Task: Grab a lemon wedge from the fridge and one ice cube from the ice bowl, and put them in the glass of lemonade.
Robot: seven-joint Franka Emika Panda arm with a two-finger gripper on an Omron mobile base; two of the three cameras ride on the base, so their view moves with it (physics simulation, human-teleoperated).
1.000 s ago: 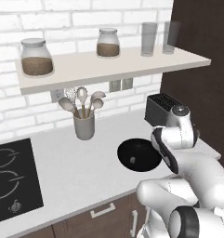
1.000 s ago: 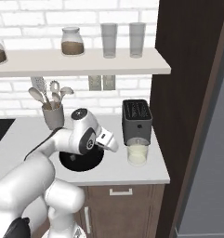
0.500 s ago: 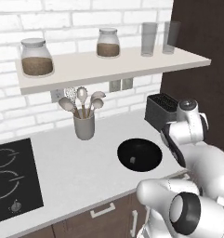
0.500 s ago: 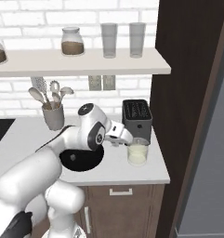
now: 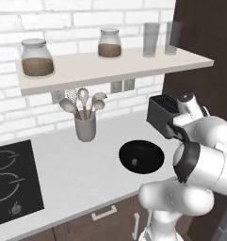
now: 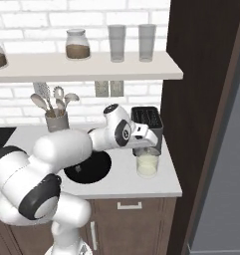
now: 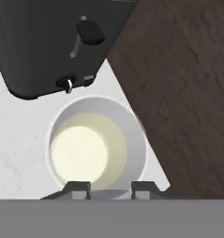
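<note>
Below me: glass of lemonade [image 7: 95, 148], seen straight down, pale liquid inside.
Above it: black toaster [image 7: 57, 44].
My fingertips [image 7: 78, 188]: parted at glass's near rim.

The arm [image 6: 57, 154] is made of glossy white, rounded shells, swollen and smooth like stacked capsules; dark grey to black bands ring the joints, one showing as a round dark disc on the wrist; the hand [image 6: 141, 142] has a boxy white body with a light grey underside; its two small finger tips [image 7: 78, 188] are dark grey and squared.
</note>
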